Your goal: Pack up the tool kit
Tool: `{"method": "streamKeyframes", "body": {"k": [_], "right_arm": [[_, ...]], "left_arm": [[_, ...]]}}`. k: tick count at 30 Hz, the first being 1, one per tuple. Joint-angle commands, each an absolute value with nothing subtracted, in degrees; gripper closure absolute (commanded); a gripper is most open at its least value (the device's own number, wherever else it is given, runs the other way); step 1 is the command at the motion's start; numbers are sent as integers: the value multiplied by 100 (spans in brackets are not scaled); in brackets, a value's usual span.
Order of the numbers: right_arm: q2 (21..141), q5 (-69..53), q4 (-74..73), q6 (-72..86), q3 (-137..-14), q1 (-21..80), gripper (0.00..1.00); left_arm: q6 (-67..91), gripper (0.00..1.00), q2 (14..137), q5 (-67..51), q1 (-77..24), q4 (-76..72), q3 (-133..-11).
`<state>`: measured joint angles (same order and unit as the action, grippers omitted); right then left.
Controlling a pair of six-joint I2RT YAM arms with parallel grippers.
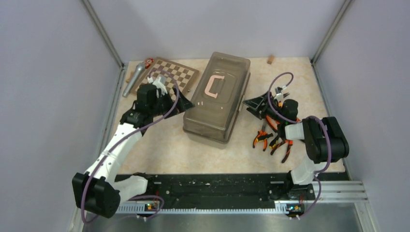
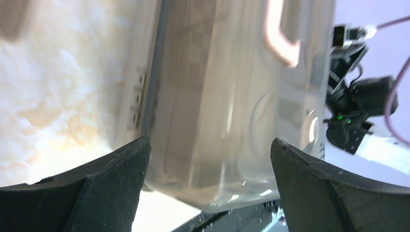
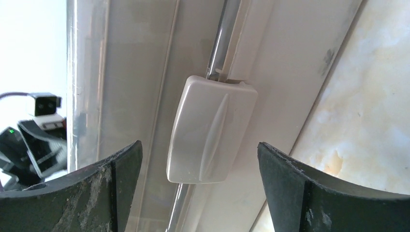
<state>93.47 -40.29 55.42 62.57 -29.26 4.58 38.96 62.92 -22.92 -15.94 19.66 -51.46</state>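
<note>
You're looking at a lab-style robot test cell, not a home or workshop. Plain pale walls (image 1: 43, 72) on metal posts (image 1: 103, 33) box in a marble-patterned table (image 1: 159, 150). The arms (image 1: 113, 150) are bolted to a rail (image 1: 212, 186). The props are mismatched: toolbox (image 1: 217, 96), chessboard (image 1: 181, 75), microphone (image 1: 133, 79).

The toolbox (image 1: 217, 99) is a large, see-through grey-brown box, standing shut mid-table (image 1: 164, 150) with its long side running near to far, slightly askew. A pale pink handle (image 1: 214, 86) lies flat on the lid. A beige latch (image 3: 211, 129) lies flat against one side wall (the right one). Several orange-handled pliers (image 1: 270, 140) lie loosely heaped near its right side.
</note>
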Motion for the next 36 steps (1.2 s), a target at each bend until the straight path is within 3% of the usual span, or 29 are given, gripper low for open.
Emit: {"method": "streamKeyframes", "body": {"k": [1,7,17,36], "right_arm": [[9897,-4543,7528,7046,-2814,378,13],[10520,-4640,8842,7721,-2749,378,14],[11062,-4654,9555,7875,-2711,382,13],[11187,-4886,9866,7837,-3325,439,20]], "left_arm": [[3258,1,6816,-1623,-1608,2629,-6597],[2899,1,7984,-1318,-1761,2986,-7794],[2624,2,9629,-934,-2076,3419,-9113],[2779,2,10131,-1042,-2201,3634,-9091]]}}
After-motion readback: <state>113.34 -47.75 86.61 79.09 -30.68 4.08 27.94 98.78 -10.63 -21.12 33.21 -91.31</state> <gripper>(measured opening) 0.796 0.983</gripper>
